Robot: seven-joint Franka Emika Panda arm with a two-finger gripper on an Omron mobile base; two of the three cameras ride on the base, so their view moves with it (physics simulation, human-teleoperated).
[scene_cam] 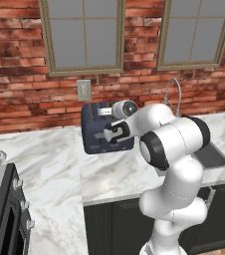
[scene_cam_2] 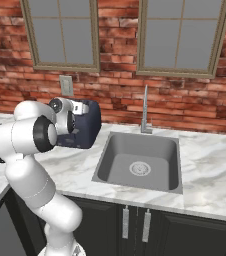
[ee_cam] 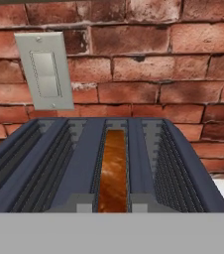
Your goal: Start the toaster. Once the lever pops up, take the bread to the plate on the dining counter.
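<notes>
Though my gripper [scene_cam: 106,135] sits over the slotted top of the boxy navy-blue 4-slot toaster [scene_cam: 95,130] with its fingers parted, one on each side of the bread slice, I judge a slip off the lever the main risk, leaving the toaster unstarted. The brown toast slice [ee_cam: 113,171] stands upright in a middle slot, crust darker, on the marble worktop [scene_cam: 109,172] beside the steel sink [scene_cam_2: 140,162].

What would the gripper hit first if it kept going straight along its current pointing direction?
Probably the toaster: the hand view looks along its slotted top, with the bread in a middle slot dead ahead. If it cleared those, the brick wall comes next. Depth is unclear.
</notes>
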